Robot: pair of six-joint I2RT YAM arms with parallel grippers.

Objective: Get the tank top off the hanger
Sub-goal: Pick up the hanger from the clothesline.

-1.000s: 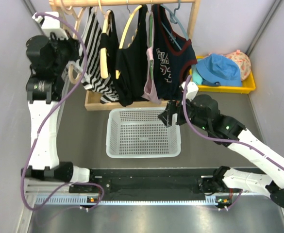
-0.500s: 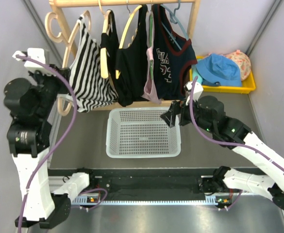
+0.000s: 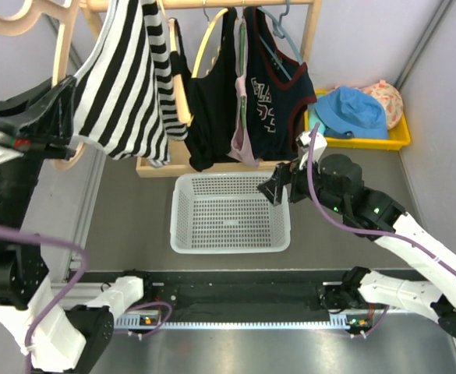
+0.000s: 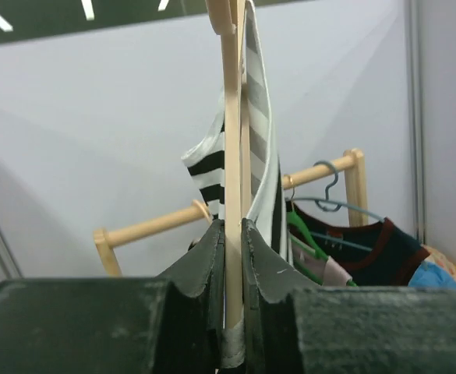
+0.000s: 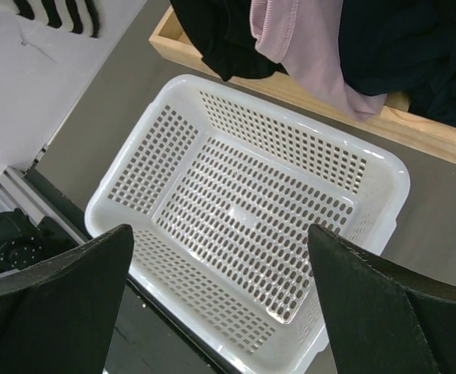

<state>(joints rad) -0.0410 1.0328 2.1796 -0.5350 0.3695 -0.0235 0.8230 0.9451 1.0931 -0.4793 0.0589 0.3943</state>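
Grey table (image 3: pixel 134 210), pale lilac walls (image 3: pixel 352 39). The striped tank top (image 3: pixel 122 78) drapes on a wooden hanger (image 4: pixel 229 117) pinched by the left gripper (image 4: pixel 231 234). The right gripper (image 3: pixel 278 187) gapes, empty.

Black-and-white striped tank top (image 3: pixel 126 86), pale wooden hanger (image 4: pixel 230 156), white perforated basket (image 3: pixel 182 210), yellow tray (image 3: pixel 376 143), blue hat (image 3: pixel 358 111), grey tabletop (image 3: pixel 134 210)

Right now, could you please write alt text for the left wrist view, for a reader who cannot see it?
The left gripper is shut on a wooden hanger seen edge-on, standing upright with the striped tank top draped over it. Behind, a wooden rack holds other garments.
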